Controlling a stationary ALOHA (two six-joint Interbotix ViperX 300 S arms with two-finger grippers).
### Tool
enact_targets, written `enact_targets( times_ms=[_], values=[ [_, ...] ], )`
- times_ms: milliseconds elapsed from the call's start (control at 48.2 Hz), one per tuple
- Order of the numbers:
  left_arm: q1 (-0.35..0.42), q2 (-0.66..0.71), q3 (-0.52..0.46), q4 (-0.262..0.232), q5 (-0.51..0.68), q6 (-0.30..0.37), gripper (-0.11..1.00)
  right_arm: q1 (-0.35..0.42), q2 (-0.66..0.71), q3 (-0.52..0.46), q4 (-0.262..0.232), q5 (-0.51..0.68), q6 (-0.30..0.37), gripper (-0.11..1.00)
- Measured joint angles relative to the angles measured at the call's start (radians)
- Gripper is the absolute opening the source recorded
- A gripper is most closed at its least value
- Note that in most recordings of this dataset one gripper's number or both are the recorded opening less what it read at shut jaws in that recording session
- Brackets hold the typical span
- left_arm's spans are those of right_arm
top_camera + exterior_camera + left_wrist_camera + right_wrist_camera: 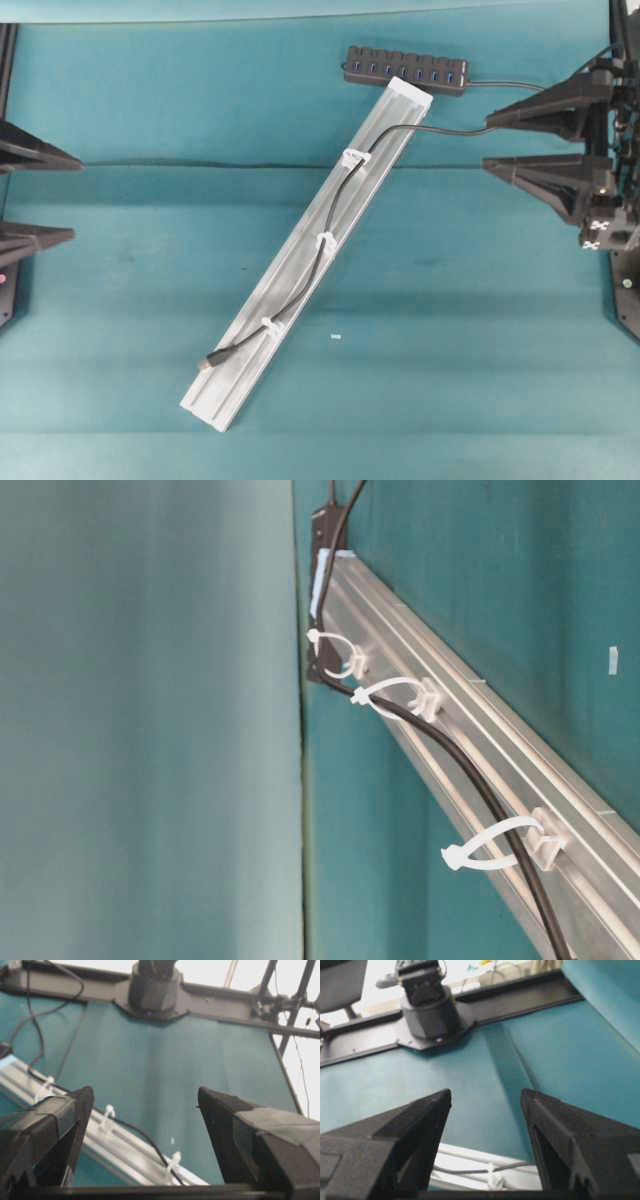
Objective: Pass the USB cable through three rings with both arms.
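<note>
My left claw (62,195) hangs at the left edge of the table with its jaws spread wide and nothing between them, and my right claw (488,140) sits at the right edge, likewise released and empty. I judge I am parked out here because the threading looks done: the USB cable (335,215) runs down the groove of the silver rail (250,375), which lies slantwise across the middle of the teal table (480,330). The cord passes through all three rings (326,241), one near the rail's far end, one at its middle, one near its near end, and the plug (210,361) rests on the rail just past the last loop, toward the near-left corner. The cord's other end curves off the rail's far end toward my right claw and seems to run on to the black hub (407,70) at the far edge.
</note>
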Motion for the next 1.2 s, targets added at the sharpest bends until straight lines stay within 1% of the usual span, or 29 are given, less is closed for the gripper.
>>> enact_targets(
  times_ms=[166, 623, 1204],
  values=[
    [0.000, -0.026, -0.002, 0.002, 0.017, 0.000, 0.92, -0.002, -0.025, 0.002, -0.020, 0.028, -0.003, 0.79],
    [0.002, -0.038, -0.002, 0.002, 0.026, -0.011, 0.92, -0.002, -0.124, 0.003, -0.021, 0.075, -0.005, 0.79],
    [0.002, -0.048, -0.002, 0.002, 0.006, -0.008, 0.92, 0.000, -0.147, 0.014, -0.021, 0.098, -0.003, 0.79]
  ],
)
